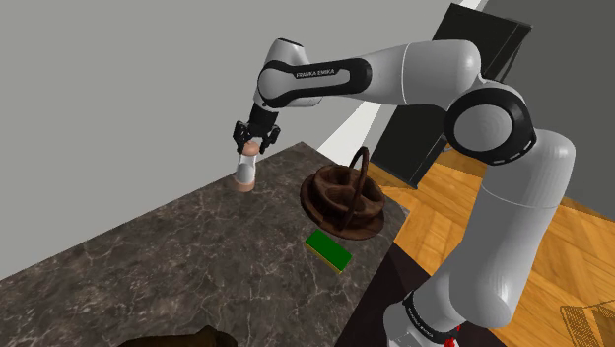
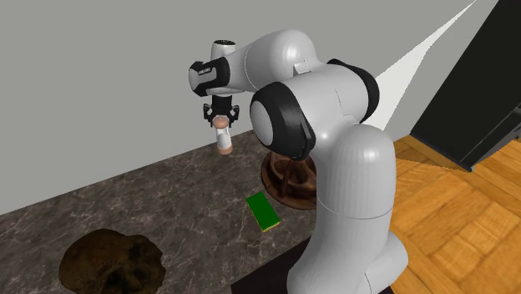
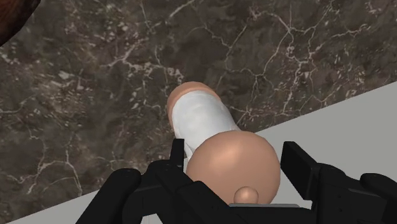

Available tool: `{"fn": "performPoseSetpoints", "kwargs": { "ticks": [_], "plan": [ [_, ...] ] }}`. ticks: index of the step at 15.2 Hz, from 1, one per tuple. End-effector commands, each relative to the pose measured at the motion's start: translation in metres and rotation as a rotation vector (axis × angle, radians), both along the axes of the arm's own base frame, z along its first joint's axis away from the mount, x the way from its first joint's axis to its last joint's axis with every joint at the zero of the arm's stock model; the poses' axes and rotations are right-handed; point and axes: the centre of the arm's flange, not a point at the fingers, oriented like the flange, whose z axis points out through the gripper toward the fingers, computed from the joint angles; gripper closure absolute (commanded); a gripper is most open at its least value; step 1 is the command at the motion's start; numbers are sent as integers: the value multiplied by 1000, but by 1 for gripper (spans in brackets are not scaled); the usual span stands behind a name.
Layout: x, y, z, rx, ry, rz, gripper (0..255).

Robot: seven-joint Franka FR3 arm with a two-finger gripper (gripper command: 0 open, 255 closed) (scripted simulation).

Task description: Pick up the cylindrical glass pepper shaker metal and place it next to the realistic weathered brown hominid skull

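Reaching toward the wall, I am pointing my end effector [image 1: 252, 148] straight down and clasping the pepper shaker [image 1: 245, 170] by its cap, near the table's [image 1: 148, 256] back edge, well apart from the brown skull [image 2: 113, 263].

The counter [image 1: 177, 246] is rendered as dark veined marble, the floor [image 1: 591, 246] as wood planks. The shaker [image 3: 202, 118] is shown with a smooth whitish body and matt tan caps.
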Motion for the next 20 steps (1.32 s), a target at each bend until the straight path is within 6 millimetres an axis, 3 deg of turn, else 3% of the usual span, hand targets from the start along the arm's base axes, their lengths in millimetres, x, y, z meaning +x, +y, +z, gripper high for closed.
{"fn": "performPoseSetpoints", "kwargs": {
  "ticks": [1,9,20],
  "plan": [
    [0,0,0,0,0,0,255],
    [0,0,0,0,0,0,255],
    [0,0,58,0,0,0,255]
  ]
}}
